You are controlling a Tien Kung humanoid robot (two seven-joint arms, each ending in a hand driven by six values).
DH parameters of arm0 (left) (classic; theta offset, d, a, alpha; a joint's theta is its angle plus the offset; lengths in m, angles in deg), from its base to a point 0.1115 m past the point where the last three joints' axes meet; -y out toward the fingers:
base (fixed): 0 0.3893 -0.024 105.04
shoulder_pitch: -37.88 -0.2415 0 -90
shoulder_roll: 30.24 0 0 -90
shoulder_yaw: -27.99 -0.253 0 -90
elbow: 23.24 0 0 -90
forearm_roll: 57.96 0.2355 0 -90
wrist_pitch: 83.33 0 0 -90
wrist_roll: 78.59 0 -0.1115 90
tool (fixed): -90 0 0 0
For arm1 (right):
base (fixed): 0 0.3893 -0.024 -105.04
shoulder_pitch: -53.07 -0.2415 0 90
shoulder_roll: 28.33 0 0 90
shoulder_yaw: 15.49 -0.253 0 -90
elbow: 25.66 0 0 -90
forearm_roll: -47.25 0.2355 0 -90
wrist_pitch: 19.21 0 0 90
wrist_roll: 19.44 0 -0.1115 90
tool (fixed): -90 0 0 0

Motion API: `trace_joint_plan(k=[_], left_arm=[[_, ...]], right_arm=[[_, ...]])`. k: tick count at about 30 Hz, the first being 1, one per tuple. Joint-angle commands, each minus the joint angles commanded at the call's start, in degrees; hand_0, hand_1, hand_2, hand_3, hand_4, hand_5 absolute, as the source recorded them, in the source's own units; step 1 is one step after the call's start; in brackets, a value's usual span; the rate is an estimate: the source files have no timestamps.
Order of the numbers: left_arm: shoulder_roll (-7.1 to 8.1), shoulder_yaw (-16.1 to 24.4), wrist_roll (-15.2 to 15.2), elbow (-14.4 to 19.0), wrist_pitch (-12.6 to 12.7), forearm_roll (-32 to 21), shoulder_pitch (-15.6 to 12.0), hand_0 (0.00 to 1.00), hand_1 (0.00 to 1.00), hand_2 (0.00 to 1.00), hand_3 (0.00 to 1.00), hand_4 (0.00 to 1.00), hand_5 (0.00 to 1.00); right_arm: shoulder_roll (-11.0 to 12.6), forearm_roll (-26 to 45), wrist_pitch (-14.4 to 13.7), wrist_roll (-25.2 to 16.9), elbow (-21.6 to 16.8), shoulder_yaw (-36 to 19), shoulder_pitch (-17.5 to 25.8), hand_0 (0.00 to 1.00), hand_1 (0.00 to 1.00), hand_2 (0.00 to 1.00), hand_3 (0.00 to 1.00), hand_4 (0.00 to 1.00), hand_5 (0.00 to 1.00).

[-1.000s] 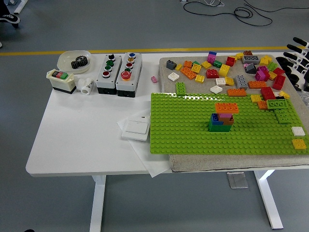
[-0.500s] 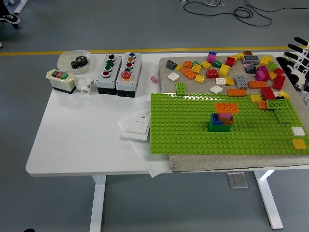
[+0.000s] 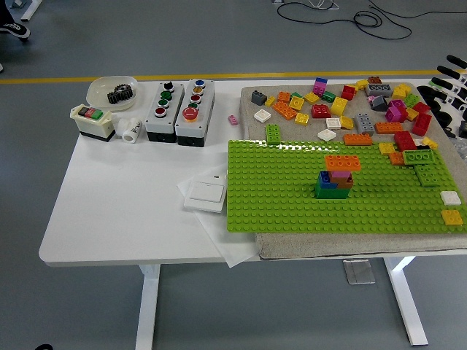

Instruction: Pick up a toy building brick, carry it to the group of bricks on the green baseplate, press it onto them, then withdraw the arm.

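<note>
Baseplate [image 3: 292, 197] on the table's [image 3: 124, 211] right half, brick stack [image 3: 337, 176] on the baseplate, loose bricks [image 3: 343, 106] behind the baseplate, two button boxes [image 3: 179, 109] left-behind it, wall switch [image 3: 204, 195] just left of it.

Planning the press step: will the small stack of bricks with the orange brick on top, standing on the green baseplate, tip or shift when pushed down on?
The small brick stack probably stays put: it is low and sits studded on the green baseplate. Its orange top brick overhangs to the right, so an off-centre press might lever it loose.
</note>
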Motion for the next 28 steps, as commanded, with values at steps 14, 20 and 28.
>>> trace_joint_plan(k=[14,20,28], left_arm=[[-0.02,-0.1,0.2,0.0,-0.1,0.0,0.0,0.849,0.846,0.822,0.626,0.714,0.618],[-0.02,-0.3,0.3,0.0,-0.1,0.0,0.0,0.851,0.846,0.823,0.627,0.713,0.618],[-0.08,-0.4,0.5,0.1,-0.2,0.0,-0.2,0.851,0.846,0.823,0.626,0.713,0.617]], right_arm=[[0.0,0.0,0.0,0.0,0.0,0.1,0.0,0.862,0.808,0.836,0.856,0.998,0.984],[0.1,-0.1,0.0,0.1,0.1,0.4,0.1,0.863,0.808,0.836,0.856,0.998,0.984],[0.0,-0.2,0.0,0.1,0.1,0.7,0.1,0.863,0.809,0.836,0.855,0.998,0.983]])
